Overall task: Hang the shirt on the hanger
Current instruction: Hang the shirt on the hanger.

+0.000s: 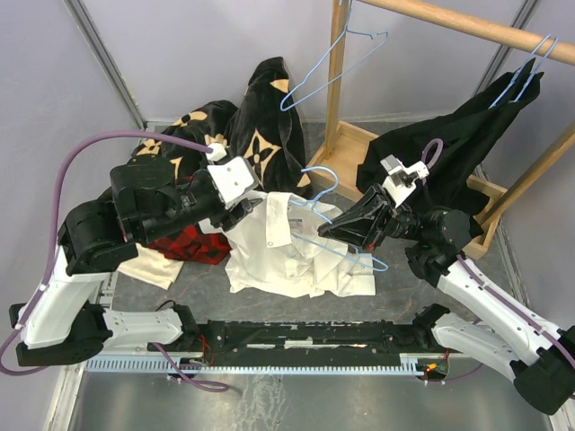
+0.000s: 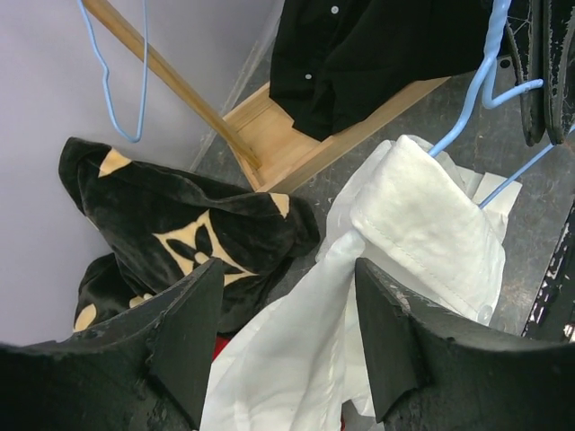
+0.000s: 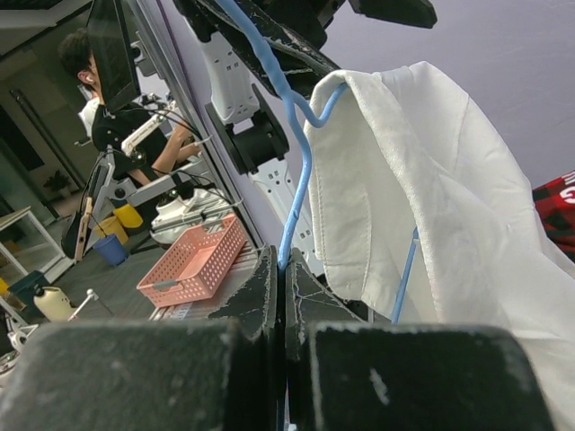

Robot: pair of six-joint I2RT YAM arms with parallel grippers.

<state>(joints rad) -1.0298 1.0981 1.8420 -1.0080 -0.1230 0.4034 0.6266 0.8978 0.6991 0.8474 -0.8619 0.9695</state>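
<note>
Overhead first: the white shirt (image 1: pixel 287 260) lies crumpled on the table (image 1: pixel 296 310) between my two arms, and the light-blue hanger (image 1: pixel 379 264) is worked into it, with one wire end poking out of the cloth on the right. The right gripper (image 1: pixel 328 230) sits at the hanger and the left gripper (image 1: pixel 244 215) at the shirt's left edge. From up here I can't judge either grip.

The left wrist camera sorts out that side. Its jaws stand well apart and a fold of white cloth runs up between them, loose, not pinched. The same view shows a folded piece of the shirt draped over the hanger wire, raised off the table, and the wire climbing to the right gripper's fingers in the top corner.

The right wrist camera gives me what the others don't. Those jaws are pressed tight together with the blue wire coming out from between them, so the hanger is clamped. White cloth hangs over the wire's bend just above.

Around it all, the black garment with tan flower marks (image 1: pixel 265 126) is heaped behind the left arm and a red-and-black plaid shirt (image 1: pixel 193 244) lies beneath it. A black shirt (image 1: pixel 467 135) hangs on the wooden rack (image 1: pixel 337 90) beside a spare blue hanger (image 1: pixel 323 72). Only the right wrist view catches a pink basket (image 3: pixel 193 260) beyond the table
</note>
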